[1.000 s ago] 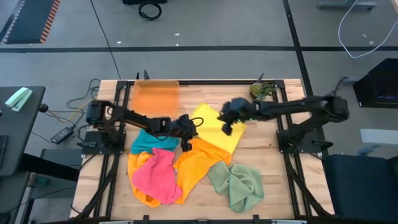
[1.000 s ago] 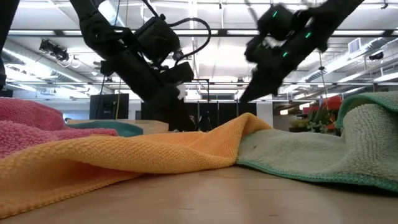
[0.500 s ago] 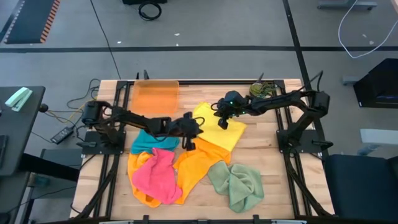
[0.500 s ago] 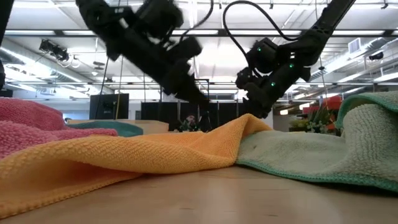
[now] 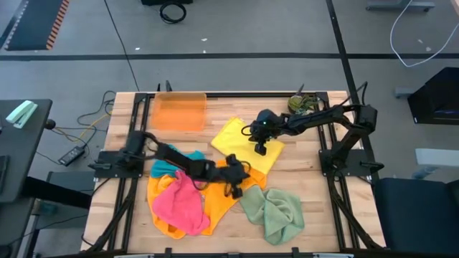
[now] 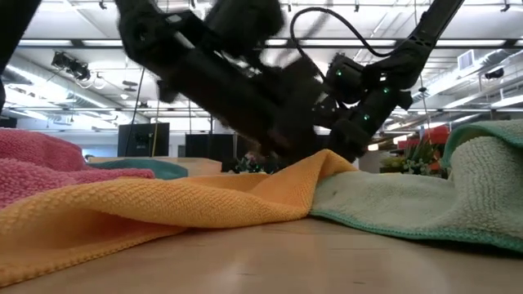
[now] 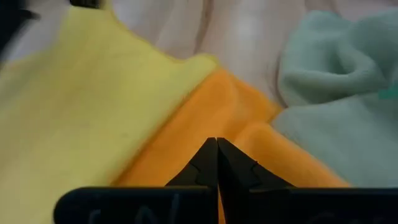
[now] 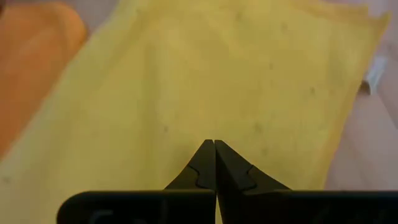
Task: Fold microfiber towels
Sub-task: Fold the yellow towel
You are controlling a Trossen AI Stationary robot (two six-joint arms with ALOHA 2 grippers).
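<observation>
Yellow towel (image 8: 249,81) lies under the right gripper (image 8: 214,144) (fingers together).

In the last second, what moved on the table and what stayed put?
The left gripper swung from beside the yellow towel toward the near edge, now over the orange towel, shut. The right gripper came down over the yellow towel, shut, holding nothing. Pink, teal and green towels and the tray stayed.

Ahead of the left gripper (image 5: 235,188), closed over the orange towel (image 5: 222,190), the green towel (image 5: 272,211) blocks; bare table (image 5: 315,208) lies beyond it.
</observation>
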